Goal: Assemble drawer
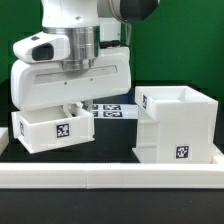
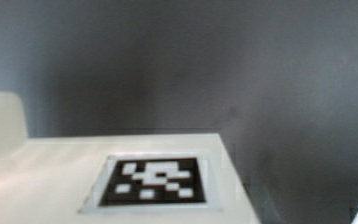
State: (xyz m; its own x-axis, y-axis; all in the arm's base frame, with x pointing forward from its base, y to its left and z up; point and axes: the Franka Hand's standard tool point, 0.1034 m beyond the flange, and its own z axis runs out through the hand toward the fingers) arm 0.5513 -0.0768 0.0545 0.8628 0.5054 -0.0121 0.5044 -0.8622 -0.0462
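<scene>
A low white tray (image 1: 52, 130) with a square tag on its front is held in my gripper above the dark table at the exterior view's left. The tall white casing (image 1: 176, 125), with a small tag low on its front, stands at the exterior view's right. My gripper (image 1: 72, 108) hangs right over the tray's back part, and its fingers reach down to the tray's rim. The wrist view shows a white tagged face of the tray (image 2: 155, 180) close up, with no fingers in view. A second tray is not in view.
The marker board (image 1: 112, 110) lies flat on the table behind, between the tray and the casing. A long low white border rail (image 1: 110, 178) runs along the front edge. A dark gap of table separates the tray from the casing.
</scene>
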